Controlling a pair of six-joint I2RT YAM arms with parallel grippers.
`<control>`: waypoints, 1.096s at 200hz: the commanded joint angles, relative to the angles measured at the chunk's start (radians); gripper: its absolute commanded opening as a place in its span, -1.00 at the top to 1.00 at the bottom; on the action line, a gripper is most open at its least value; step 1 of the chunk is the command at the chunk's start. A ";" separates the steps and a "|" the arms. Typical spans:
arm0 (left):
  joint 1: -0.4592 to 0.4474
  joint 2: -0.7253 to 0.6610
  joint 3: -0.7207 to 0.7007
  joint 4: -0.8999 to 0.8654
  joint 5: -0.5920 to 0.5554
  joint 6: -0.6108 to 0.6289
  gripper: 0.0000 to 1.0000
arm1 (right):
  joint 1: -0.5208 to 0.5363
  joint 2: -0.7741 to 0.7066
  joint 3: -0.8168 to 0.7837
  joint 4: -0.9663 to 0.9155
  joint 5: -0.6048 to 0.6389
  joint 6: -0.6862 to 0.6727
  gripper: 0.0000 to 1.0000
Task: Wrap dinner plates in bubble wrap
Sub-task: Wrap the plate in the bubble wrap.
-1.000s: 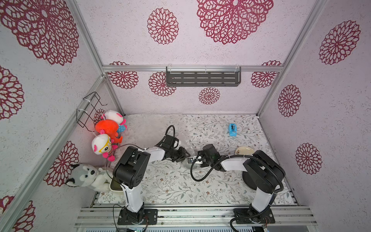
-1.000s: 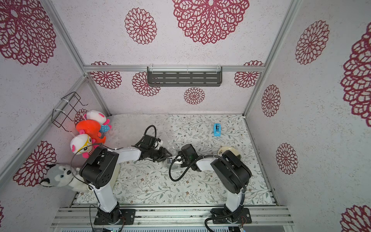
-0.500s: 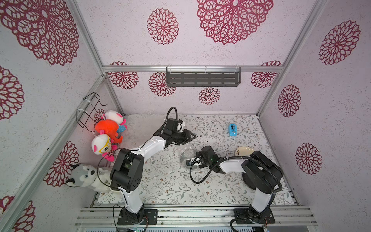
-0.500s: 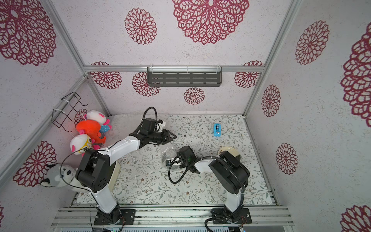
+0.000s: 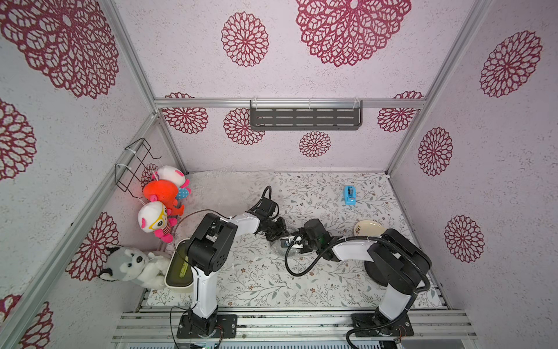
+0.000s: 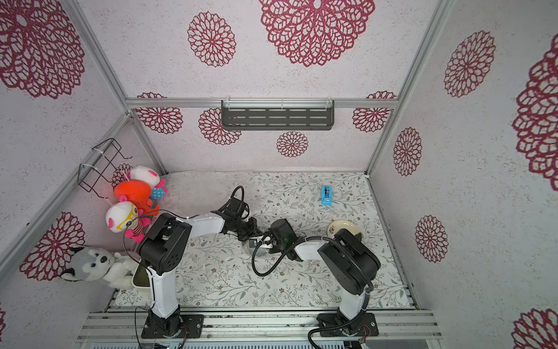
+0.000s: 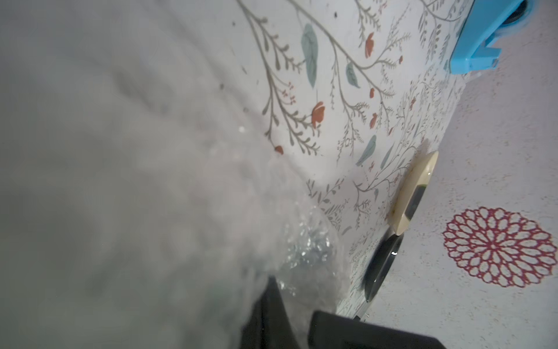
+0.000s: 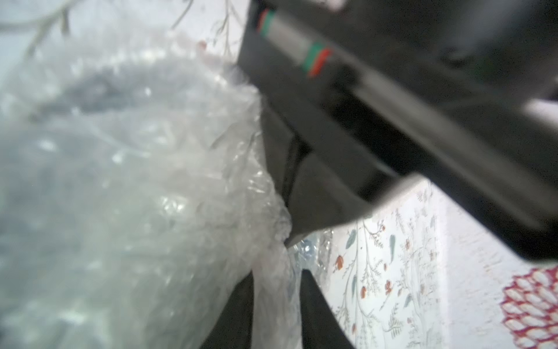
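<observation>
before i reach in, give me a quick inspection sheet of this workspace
surface: floral-print table cover
job's things: bubble wrap bunched at mid-table, another sheet spread by the plush toys; cream plate and black plate unwrapped by the right arm; third plate not clearly seen
clutter: blue tape dispenser, cream tub, plush toys
grippers: left claw shut on the bubble wrap; right claw open, wrap between its fingers
cables: black cable loops over the table below the right arm
surroundings: patterned walls, grey shelf, wire basket
</observation>
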 commanded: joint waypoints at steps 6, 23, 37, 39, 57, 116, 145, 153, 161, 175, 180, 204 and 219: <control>0.009 0.046 -0.068 -0.032 -0.046 -0.016 1.00 | -0.055 -0.116 0.035 -0.054 -0.161 0.486 0.04; 0.010 0.029 -0.078 -0.019 -0.045 -0.012 1.00 | -0.072 -0.097 0.100 -0.127 -0.151 0.782 0.04; 0.010 0.018 -0.084 -0.008 -0.044 -0.010 1.00 | -0.072 -0.054 0.150 -0.174 -0.099 0.989 0.12; 0.010 0.018 -0.084 -0.006 -0.043 -0.011 1.00 | -0.072 -0.047 0.154 -0.176 -0.094 1.019 0.12; 0.009 0.018 -0.087 0.012 -0.030 -0.018 1.00 | -0.071 0.000 0.153 -0.119 -0.083 1.199 0.19; 0.016 0.003 -0.101 0.037 -0.011 -0.030 0.92 | -0.023 0.163 0.044 -0.090 -0.222 1.288 0.18; 0.037 -0.080 -0.095 0.052 0.044 -0.024 0.63 | -0.025 0.153 0.049 -0.177 -0.153 1.229 0.20; 0.046 -0.120 -0.095 0.047 0.048 -0.010 0.50 | -0.025 0.155 0.048 -0.189 -0.147 1.218 0.21; 0.055 -0.164 -0.095 0.034 0.049 0.003 0.39 | -0.025 0.157 0.045 -0.193 -0.147 1.217 0.22; 0.074 -0.241 -0.107 -0.005 0.041 0.029 0.28 | -0.024 0.164 0.045 -0.203 -0.147 1.221 0.22; 0.080 -0.273 -0.118 -0.021 0.030 0.040 0.26 | -0.023 0.165 0.044 -0.204 -0.143 1.224 0.22; 0.097 -0.395 -0.188 -0.109 -0.023 0.074 0.21 | -0.023 0.155 0.046 -0.209 -0.104 1.244 0.22; 0.122 -0.438 -0.225 -0.160 -0.083 0.068 0.21 | -0.023 0.141 0.041 -0.191 -0.097 1.254 0.22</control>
